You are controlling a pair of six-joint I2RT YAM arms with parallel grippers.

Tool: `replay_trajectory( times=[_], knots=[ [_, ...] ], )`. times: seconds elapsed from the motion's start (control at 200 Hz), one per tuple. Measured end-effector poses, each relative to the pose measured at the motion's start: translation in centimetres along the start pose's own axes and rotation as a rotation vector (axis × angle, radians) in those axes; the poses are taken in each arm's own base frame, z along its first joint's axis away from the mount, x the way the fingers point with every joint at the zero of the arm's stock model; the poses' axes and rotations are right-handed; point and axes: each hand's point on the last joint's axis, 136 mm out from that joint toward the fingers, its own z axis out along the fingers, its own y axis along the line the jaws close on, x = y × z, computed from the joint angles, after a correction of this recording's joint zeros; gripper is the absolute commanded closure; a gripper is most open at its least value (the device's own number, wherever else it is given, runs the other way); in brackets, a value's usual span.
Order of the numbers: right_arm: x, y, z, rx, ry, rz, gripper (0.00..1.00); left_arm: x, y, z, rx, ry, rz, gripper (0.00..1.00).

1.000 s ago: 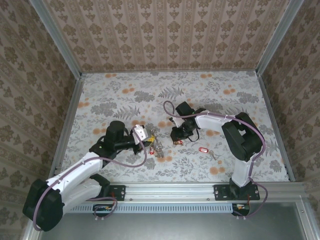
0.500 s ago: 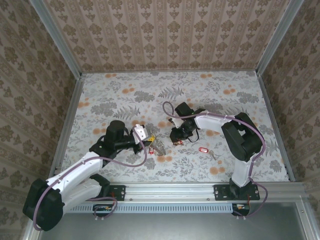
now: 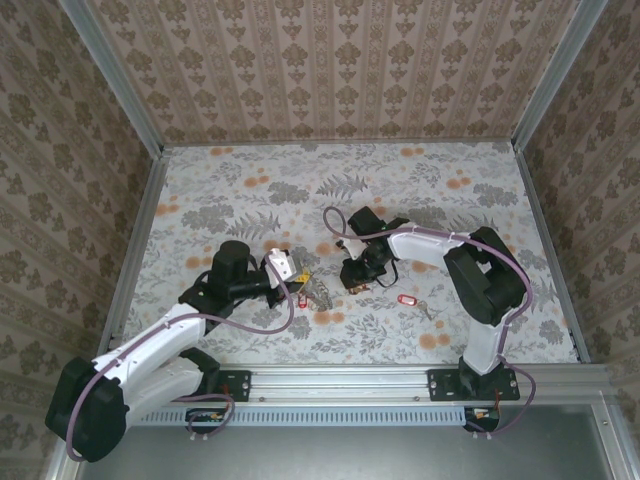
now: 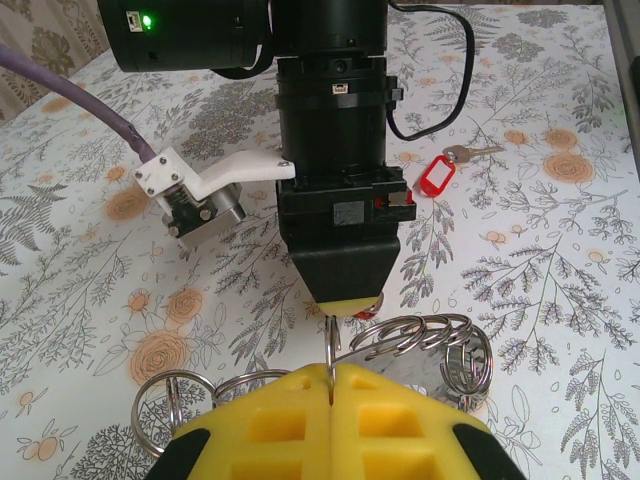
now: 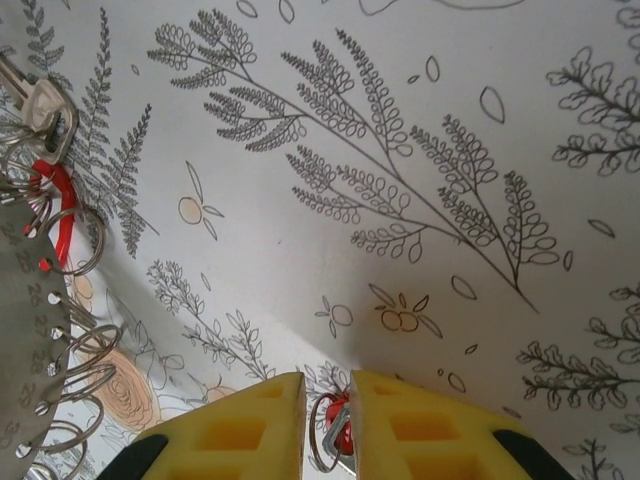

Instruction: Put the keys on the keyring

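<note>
**Right gripper over a key, not yet gripping it**

Over the last second: edged the right gripper (image 3: pixel 352 282) a little toward the keyring (image 5: pixel 30 300), with the key (image 5: pixel 335 432) under it still on the desk. Barely any change on the other side, with the left gripper (image 4: pixel 330 372) in the same spot and the keyring perhaps turned a touch.

Meaning for the task: closing in, most likely, on picking up the key. Still apart in the right wrist view, with bare desk (image 3: pixel 450 210) between the yellow fingers and the nearest wire loops (image 5: pixel 75 370). Calls next, by the look of it, for gripping the key, then lining up its small ring with one loop. Fiddly, given how thin both are.

Grips now:
- Right gripper: part open, around the red tag and small ring of a key not yet gripped.
- Left gripper: pressed fully together on the thin edge of the keyring, holding it up well off the desk, near the middle and facing the right gripper.

Counted:
- Keyrings: one, a grey plate fringed all round with wire loops, too many and too overlapped to number.
- Red-tagged keys: three.
  - One is the key on the desk under the right gripper.
  - One is another loose key (image 4: pixel 436 177), lying on the desk beyond the right gripper.
  - One is the threaded key (image 5: pixel 55 195), seemingly on a loop already.
- Grippers: two.
</note>
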Motion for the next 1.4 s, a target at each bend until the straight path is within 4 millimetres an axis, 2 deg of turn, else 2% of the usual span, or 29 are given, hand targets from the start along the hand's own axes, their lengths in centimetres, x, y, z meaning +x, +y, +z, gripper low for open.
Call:
replay_trajectory(
  times=[0.28,0.545,1.4],
  knots=[
    [0.55,-0.15,-0.18,0.024,0.017,-0.013,0.76,0.0,0.0,0.0,0.0,0.0,0.0,1.0],
    [0.75,0.09,-0.18,0.035,0.028,-0.033,0.86,-0.03,-0.11,0.04,0.004,0.0,0.001,1.0],
    [0.58,0.26,-0.32,0.045,0.032,-0.041,0.82,-0.1,-0.11,0.03,0.004,0.0,0.001,1.0]
  ],
)
